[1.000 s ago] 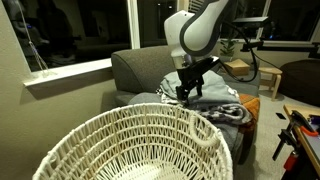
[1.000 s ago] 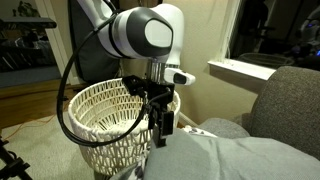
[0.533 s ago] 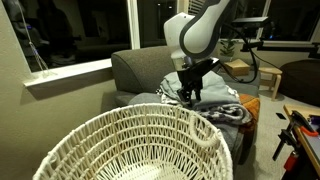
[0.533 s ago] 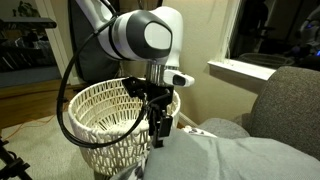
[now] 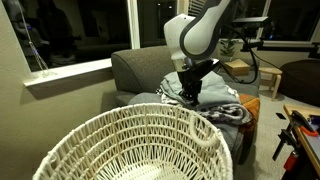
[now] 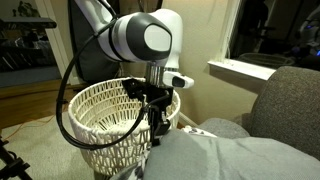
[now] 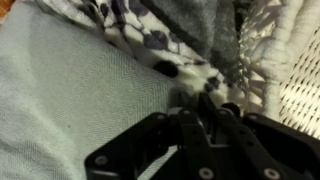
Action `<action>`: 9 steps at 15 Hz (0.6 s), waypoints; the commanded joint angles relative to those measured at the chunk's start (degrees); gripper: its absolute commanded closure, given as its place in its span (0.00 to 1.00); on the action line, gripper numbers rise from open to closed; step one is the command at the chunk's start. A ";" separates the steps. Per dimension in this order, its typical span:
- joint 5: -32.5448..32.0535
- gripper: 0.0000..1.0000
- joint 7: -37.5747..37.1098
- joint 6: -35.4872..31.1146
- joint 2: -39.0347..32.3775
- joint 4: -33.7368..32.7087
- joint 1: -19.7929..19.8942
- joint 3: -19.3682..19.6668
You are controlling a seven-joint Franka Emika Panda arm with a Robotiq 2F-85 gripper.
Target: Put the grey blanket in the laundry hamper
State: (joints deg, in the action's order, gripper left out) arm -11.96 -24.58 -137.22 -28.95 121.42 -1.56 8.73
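Arm (image 5: 196, 35) enters from the upper right of the frame in an exterior view. Its large white joint sits upper centre and the wrist is turned straight down. Gripper (image 5: 187, 93) is vertical at frame centre, over the sofa (image 5: 135, 65). In another exterior view the same joint fills the upper centre, with the gripper (image 6: 157, 130) hanging below it and a black cable (image 6: 65, 90) looping down the left side.

Jaws: drawn together, tips down in the grey blanket (image 6: 235, 155). In the wrist view the gripper (image 7: 198, 105) comes up from the bottom edge, its dark fingers (image 7: 186, 112) meeting on a fold of the pale fabric. They read as closed on that fold, though this view is blurred.

Grey blanket (image 7: 70, 90) lies on the sofa seat, filling the left half of the wrist view. Spotted blanket (image 7: 150, 35) touches it along the top of that frame, and shows at centre right in an exterior view (image 5: 228, 112).

Laundry hamper (image 5: 120, 150) fills the lower left foreground, apart from the blanket. It also shows at centre left behind the gripper (image 6: 95, 105) and at the right edge of the wrist view (image 7: 295, 70).

Hidden or cut off:
- The finger ends are lost in the fabric.
- The hamper's base is cut off by the bottom edge of the frame.
- The blanket runs off the lower right corner.
- The arm base is outside both exterior views.
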 commanded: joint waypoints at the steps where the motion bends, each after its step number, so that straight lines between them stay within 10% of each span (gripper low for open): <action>1: -0.04 0.58 -1.66 -0.76 0.09 0.15 -1.36 1.26; 9: -0.07 0.09 -1.71 0.22 -0.01 -2.03 -1.30 1.33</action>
State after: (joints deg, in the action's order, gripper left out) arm -11.96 -25.11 -137.21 -28.95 120.10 -1.58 8.75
